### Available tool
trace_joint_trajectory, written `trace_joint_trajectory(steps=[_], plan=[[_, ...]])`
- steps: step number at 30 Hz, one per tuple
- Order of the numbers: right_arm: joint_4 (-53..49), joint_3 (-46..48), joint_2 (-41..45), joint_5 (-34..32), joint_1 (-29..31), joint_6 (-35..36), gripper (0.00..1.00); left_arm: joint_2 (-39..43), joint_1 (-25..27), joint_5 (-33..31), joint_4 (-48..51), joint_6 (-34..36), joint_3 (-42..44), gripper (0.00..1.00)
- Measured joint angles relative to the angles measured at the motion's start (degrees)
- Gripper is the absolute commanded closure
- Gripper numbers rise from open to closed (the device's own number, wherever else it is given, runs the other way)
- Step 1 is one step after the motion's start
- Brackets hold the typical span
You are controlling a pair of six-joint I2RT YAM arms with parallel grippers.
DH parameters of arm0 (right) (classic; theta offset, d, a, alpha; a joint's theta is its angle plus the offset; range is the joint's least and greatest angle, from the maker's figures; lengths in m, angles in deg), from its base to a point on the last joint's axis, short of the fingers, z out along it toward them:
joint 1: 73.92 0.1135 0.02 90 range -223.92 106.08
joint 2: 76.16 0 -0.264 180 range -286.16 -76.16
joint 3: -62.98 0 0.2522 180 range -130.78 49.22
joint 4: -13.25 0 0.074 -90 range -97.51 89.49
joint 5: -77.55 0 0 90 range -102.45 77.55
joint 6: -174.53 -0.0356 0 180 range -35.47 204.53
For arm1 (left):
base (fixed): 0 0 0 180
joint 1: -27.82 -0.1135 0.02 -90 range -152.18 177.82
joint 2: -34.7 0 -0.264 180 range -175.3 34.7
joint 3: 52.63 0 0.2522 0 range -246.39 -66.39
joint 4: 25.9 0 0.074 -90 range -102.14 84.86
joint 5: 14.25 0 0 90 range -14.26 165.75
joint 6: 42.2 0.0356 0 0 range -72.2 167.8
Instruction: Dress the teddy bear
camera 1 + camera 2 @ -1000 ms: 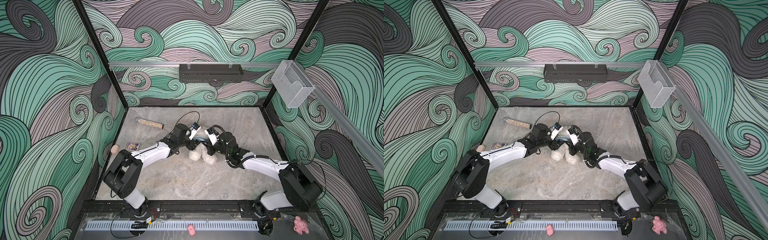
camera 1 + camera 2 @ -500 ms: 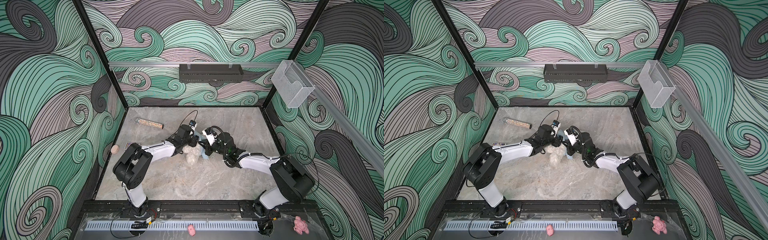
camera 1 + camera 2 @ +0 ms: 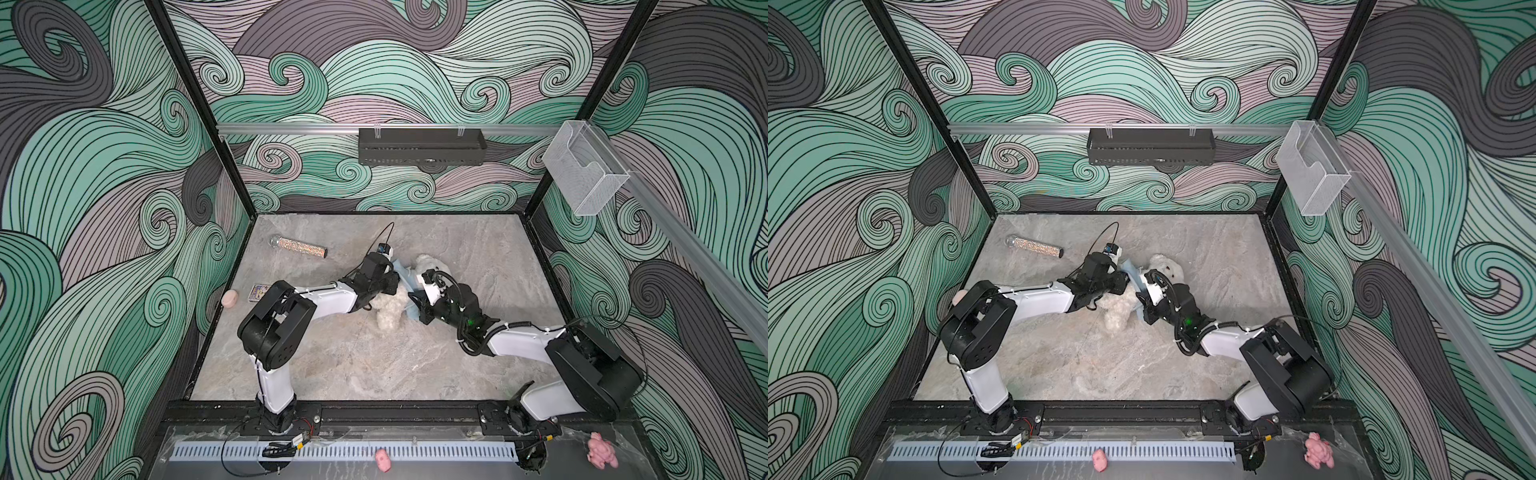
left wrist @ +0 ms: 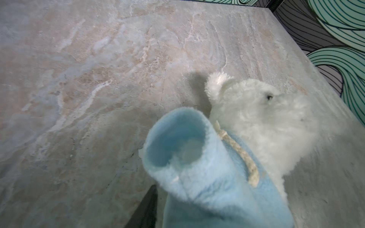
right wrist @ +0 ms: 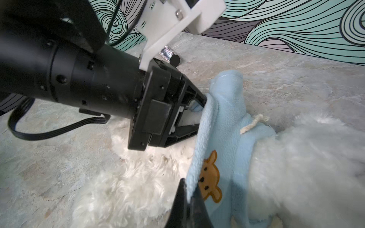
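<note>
The teddy bear lies on the table about midway between its left and right edges and a little toward the back. Its head points to the back right corner and its legs to the front. A light blue sweater is bunched round its upper chest. The head is clear of the collar, the belly and legs are bare fur, and in the left wrist view one sleeve stands up as an open tube. Something pale shows inside it, but it is too blurred for me to name. I judge this to be the step of drawing the hem down over the body. My right gripper has its fingers together on the hem just beside the little bear patch, with the cloth pinched between them. My left gripper has its fingers apart. The sweater's edge lies across their tips, not pinched as far as I can see. Next, I think, the left fingers must close on that edge. Then both sides should be pulled toward the legs evenly. The bear looks light and likely to slide rather than let the fleece slip over it, so the pull should be slow, with the cloth stretched open.
</note>
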Motion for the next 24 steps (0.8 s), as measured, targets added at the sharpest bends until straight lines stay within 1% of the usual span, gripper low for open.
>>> trace_joint_trajectory(steps=[9,11,13,16,18,21,22,24], plan=[[6.95,5.01,-0.13,-4.87,3.21,-1.44,1.0,0.0,-0.85,4.39,-0.5,-11.76,2.03,0.8],[8.44,5.66,-0.63,-5.51,3.63,-1.86,1.0,0.0,-1.33,5.29,-1.36,-14.14,2.95,0.82],[9.51,6.12,-1.14,-5.99,4.11,-2.36,1.0,0.0,-1.84,6.47,-2.32,-16.13,3.96,0.81],[10.36,6.05,-1.95,-6.78,4.61,-2.91,1.0,0.0,-2.6,8.52,-3.04,-17.77,4.48,0.75],[9.09,5.14,-2.08,-7.98,4.85,-3.39,1.0,0.0,-3.32,9.79,-3.39,-18.14,4.55,0.68],[4.22,2.01,-2.08,-9.79,4.96,-4.46,1.0,0.04,-5.01,11.26,-4.63,-17.84,5.62,0.53],[2.71,1.01,-2.05,-10.27,4.96,-4.66,0.98,0.15,-5.55,11.78,-5.07,-17.59,6.25,0.48],[-0.17,-0.44,-2.05,-11.13,4.96,-5.05,0.96,0.87,-6.32,12.68,-5.4,-17.07,7.58,0.42]])
